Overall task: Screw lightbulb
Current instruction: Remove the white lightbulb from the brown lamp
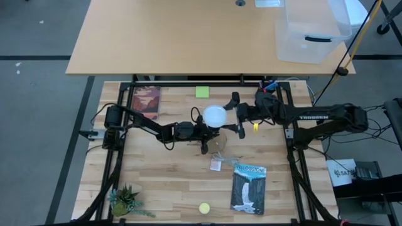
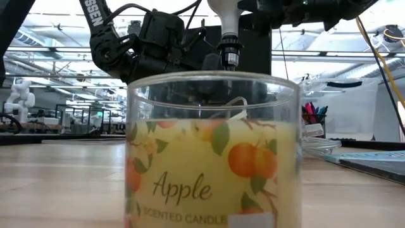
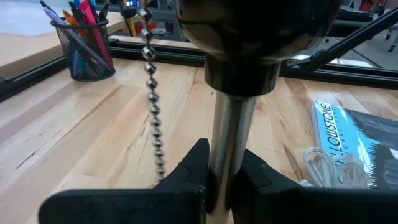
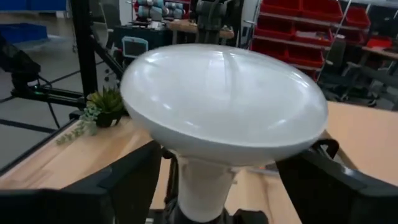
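Candle jar [image 2: 212, 152] before lightbulb [image 2: 225, 19], book [image 1: 249, 188] nearby.

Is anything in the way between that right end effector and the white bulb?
Nothing visible. The right end effector sits right at the bulb, its fingers standing on either side of the globe with only air between. The left end effector is shut on the lamp post under the bulb.
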